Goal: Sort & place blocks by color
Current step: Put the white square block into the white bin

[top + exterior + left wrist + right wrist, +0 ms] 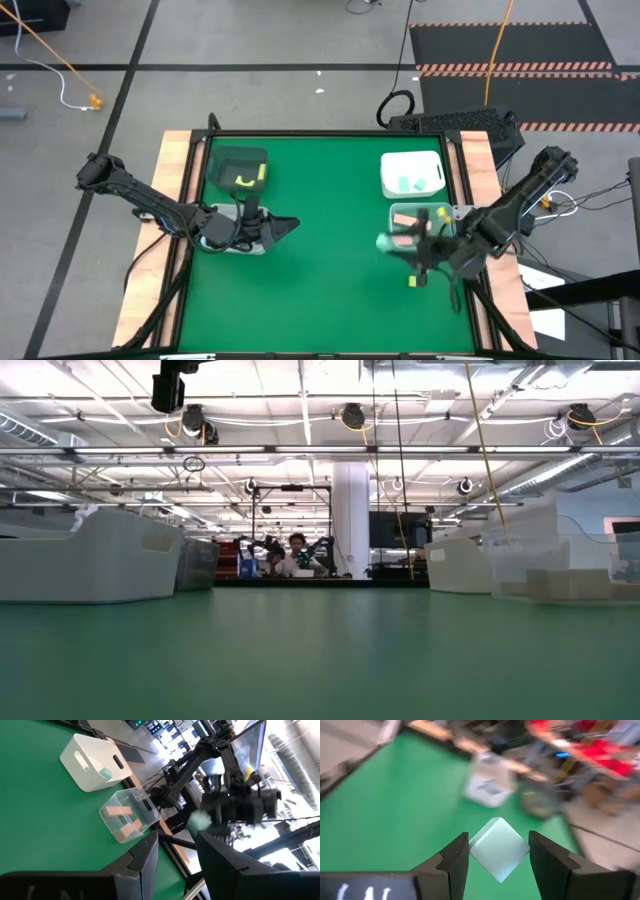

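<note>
My right gripper (pixel 388 243) hovers above the table's right side, beside the clear bin (pixel 402 212), and is shut on a mint-green cube (pixel 498 849); the left wrist view shows that cube as a pale blur (pixel 200 820). Salmon-pink blocks (pixel 122 812) lie in the clear bin. Mint blocks (pixel 408 183) lie in the white bin (pixel 412 160). Yellow blocks (pixel 250 178) lie in the dark bin (pixel 240 160). One yellow block (pixel 412 282) rests on the mat near the right arm. My left gripper (pixel 177 840) is open and empty at the table's left (pixel 285 228). My right gripper pinches the mint-green cube between its two fingers. The cube sits corner-on, like a diamond, with one corner (pixel 471 847) against one finger and the opposite corner (pixel 527 847) against the other. It is lifted clear, high above the green mat.
A pale bin (pixel 232 245) sits under the left arm's wrist. In the low view a pale bin (pixel 90 555) stands at the left and a clear one (pixel 560 565) at the right, with bare green mat (pixel 330 250) between. A person sits far behind the table (pixel 297 555).
</note>
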Robot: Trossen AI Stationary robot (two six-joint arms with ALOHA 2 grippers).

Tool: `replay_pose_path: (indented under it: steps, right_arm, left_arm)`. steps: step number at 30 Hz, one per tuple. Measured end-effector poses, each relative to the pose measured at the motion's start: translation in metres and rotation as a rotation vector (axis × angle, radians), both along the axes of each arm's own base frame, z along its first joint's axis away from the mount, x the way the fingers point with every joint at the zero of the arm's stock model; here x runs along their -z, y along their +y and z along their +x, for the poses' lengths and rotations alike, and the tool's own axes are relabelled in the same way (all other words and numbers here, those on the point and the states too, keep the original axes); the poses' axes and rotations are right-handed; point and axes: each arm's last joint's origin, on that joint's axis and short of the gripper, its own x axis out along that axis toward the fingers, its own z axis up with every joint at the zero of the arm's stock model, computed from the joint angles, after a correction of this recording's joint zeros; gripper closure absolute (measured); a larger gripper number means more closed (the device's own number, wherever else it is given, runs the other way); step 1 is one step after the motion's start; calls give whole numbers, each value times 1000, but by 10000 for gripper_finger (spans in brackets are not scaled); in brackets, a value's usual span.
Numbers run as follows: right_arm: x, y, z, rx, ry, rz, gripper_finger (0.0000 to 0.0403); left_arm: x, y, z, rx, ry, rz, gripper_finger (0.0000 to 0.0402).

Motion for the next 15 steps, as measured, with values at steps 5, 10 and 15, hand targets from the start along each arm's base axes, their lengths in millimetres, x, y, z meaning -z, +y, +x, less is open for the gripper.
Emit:
replay_pose_path:
  steps: [5, 10, 15]
  right_arm:
    - [-18, -17, -13, 223, -151, -8, 239]
    - [-26, -27, -20, 390, -238, -30, 239]
    - [-28, -32, -24, 553, -292, -100, 239]
  left_arm:
    - [0, 0, 0, 5, 9, 43, 266]
    - [-1, 0, 0, 15, 20, 139, 266]
    - [-6, 0, 1, 24, 4, 260, 266]
